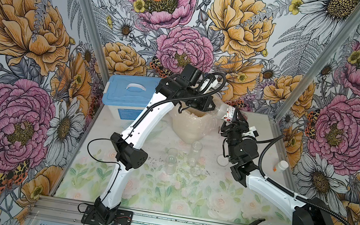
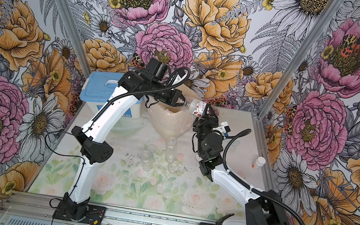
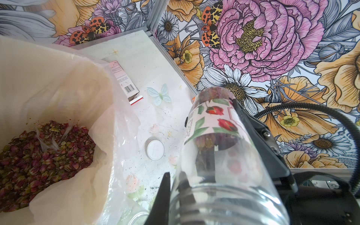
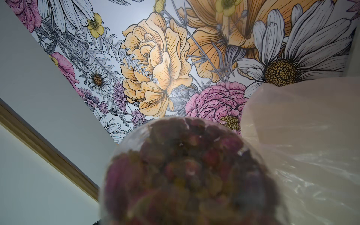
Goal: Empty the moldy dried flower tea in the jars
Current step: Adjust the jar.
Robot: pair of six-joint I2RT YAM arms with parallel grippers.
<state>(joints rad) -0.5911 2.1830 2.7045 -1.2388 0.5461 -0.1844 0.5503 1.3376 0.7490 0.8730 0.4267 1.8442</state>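
The labelled jar (image 1: 226,112) (image 2: 196,106) lies nearly level above the bag-lined bin (image 1: 190,124), held at both ends. My left gripper (image 1: 212,107) (image 3: 174,175) is shut on its open threaded rim, one finger inside and one outside. My right gripper (image 1: 235,117) (image 2: 207,114) clasps the base end, with a finger (image 3: 253,126) lying along the label. Dried flower tea (image 3: 214,93) is packed at the jar's base (image 4: 187,171); the mouth half is clear. More tea (image 3: 42,155) fills the bag. Some plain jars (image 1: 195,154) (image 1: 170,161) stand on the table and look empty.
A blue-lidded white box (image 1: 127,94) stands at the back left beside the bin. A round white lid (image 1: 221,160) (image 3: 155,150) lies under my right arm. A small orange-labelled bottle (image 1: 280,166) sits at the right edge. A carton (image 3: 124,81) lies to the right of the bin. Dark crumbs (image 1: 160,162) dot the table.
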